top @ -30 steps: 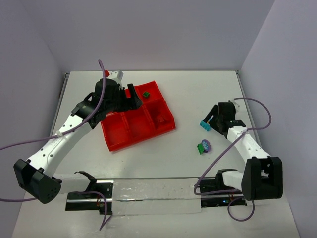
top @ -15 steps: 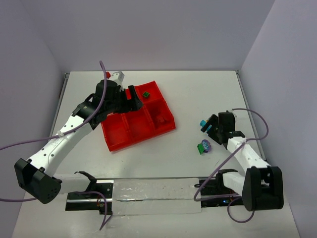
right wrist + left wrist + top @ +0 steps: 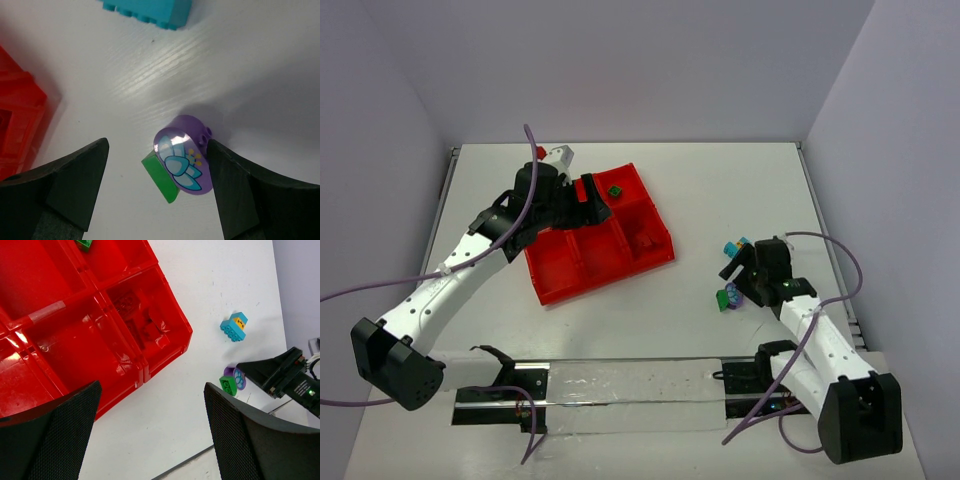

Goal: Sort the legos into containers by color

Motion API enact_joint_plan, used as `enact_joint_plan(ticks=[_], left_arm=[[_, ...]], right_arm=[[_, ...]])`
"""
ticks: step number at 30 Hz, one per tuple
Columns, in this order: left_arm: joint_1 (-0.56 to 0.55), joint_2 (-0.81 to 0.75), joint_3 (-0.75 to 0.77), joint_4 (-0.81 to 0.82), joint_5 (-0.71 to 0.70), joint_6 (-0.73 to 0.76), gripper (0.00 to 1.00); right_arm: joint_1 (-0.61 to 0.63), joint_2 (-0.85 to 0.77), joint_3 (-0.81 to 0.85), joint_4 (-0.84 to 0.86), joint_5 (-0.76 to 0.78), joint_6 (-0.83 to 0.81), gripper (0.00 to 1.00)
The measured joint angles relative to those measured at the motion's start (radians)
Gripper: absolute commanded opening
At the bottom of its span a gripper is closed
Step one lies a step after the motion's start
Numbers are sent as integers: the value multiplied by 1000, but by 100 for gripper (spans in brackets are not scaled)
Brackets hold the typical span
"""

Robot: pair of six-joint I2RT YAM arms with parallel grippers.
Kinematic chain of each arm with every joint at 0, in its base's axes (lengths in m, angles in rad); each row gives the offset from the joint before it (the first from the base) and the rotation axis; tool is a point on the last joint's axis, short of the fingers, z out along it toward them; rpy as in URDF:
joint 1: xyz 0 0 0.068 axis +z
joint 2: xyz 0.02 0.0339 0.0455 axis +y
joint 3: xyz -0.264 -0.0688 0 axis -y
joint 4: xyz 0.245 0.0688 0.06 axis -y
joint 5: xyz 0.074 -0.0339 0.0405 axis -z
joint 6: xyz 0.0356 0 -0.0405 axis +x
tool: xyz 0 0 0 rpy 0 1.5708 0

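The red tray (image 3: 552,281) lies left of centre, with a green lego (image 3: 614,190) in a far compartment and a red lego (image 3: 645,240) in a right one. My left gripper (image 3: 588,195) hovers open and empty over the tray's far side; its wrist view shows the tray (image 3: 165,347). On the table to the right lie a light blue lego (image 3: 731,246), a purple lego with a flower print (image 3: 186,157) and a green lego (image 3: 161,180) touching it. My right gripper (image 3: 160,200) is open, low, with the purple and green legos between its fingers, the purple one close to the right finger.
A clear plastic strip (image 3: 620,385) lies along the near edge between the arm bases. Purple cables (image 3: 840,255) loop beside the right arm. The grey walls stand close at the back and right. The tray's corner (image 3: 17,120) shows left in the right wrist view.
My right gripper has moved toward the near side and down, from beside the light blue lego to around the purple and green pair. The left arm has barely moved.
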Motion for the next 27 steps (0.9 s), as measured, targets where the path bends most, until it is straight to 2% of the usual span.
enact_joint_plan(ticks=[7, 11, 22, 27], left_arm=[[0, 0, 0, 3, 1, 0, 91], [0, 0, 0, 3, 0, 0, 91], [0, 0, -15, 16, 10, -22, 91], [0, 0, -15, 15, 11, -22, 91]], right_arm=[[234, 37, -34, 22, 1, 117, 86], [310, 112, -17, 64, -8, 144, 87], [432, 226, 49, 153, -150, 35, 87], [521, 269, 117, 110, -123, -18, 88]])
